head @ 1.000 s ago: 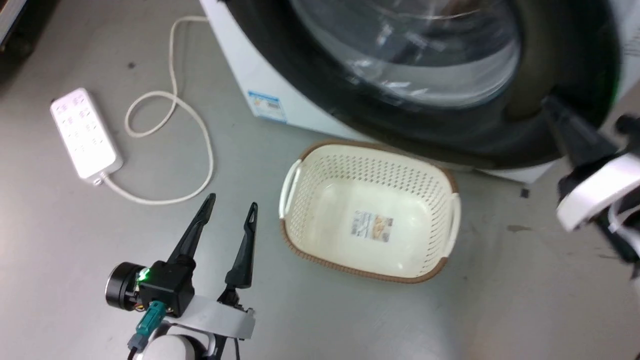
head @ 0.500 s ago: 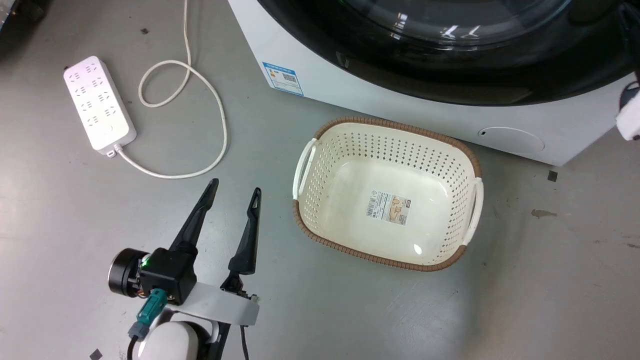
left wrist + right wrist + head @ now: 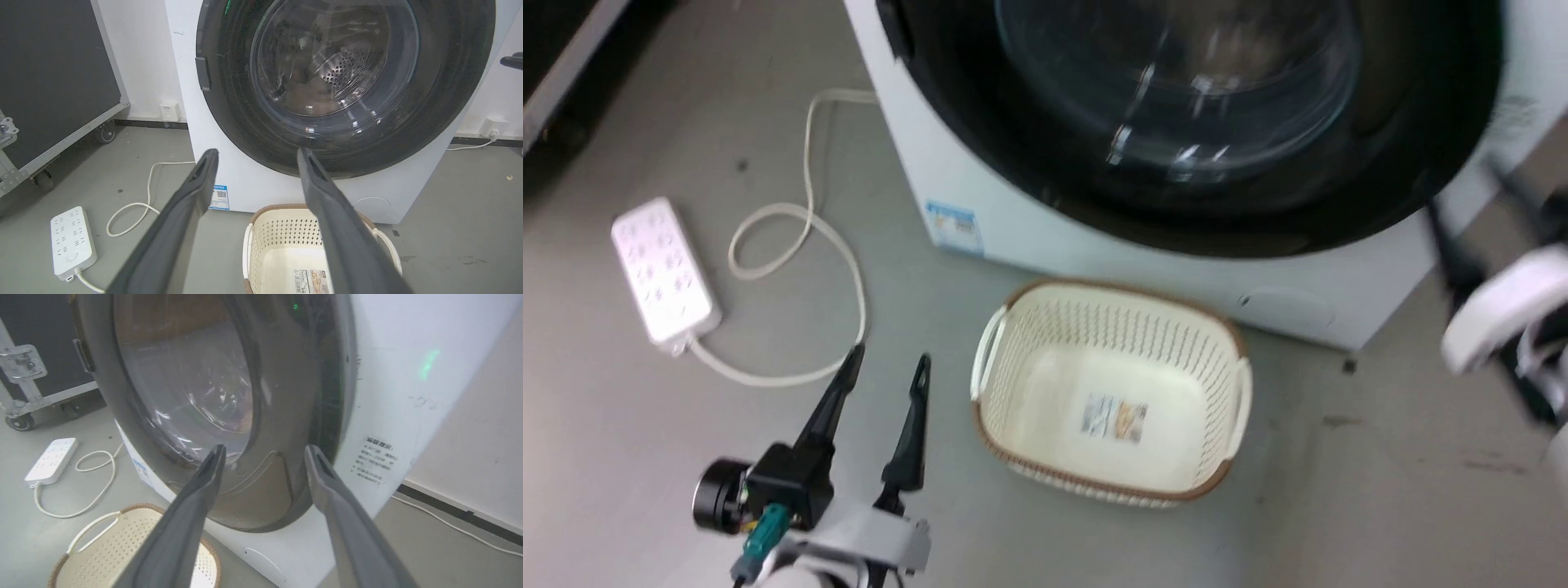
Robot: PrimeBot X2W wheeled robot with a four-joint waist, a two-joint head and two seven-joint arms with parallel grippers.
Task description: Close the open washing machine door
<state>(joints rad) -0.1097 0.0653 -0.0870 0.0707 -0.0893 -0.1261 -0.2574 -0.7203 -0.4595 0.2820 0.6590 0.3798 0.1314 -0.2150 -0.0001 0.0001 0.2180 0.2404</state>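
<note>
Your left gripper (image 3: 888,359): spread wide, holding nothing, above the floor (image 3: 1339,506) beside the basket (image 3: 1111,327). Your right gripper (image 3: 265,449): equally wide, empty, pointing at the washing machine door (image 3: 286,396).

The head view is blurred: the right gripper (image 3: 1474,220) is a dark streak at the right edge, its finger spread unreadable there, and the label (image 3: 953,227) print cannot be read. The door (image 3: 1013,163) is cut off at the top. In the left wrist view the basket (image 3: 282,228) runs off the bottom, partly behind the left gripper (image 3: 257,150).
</note>
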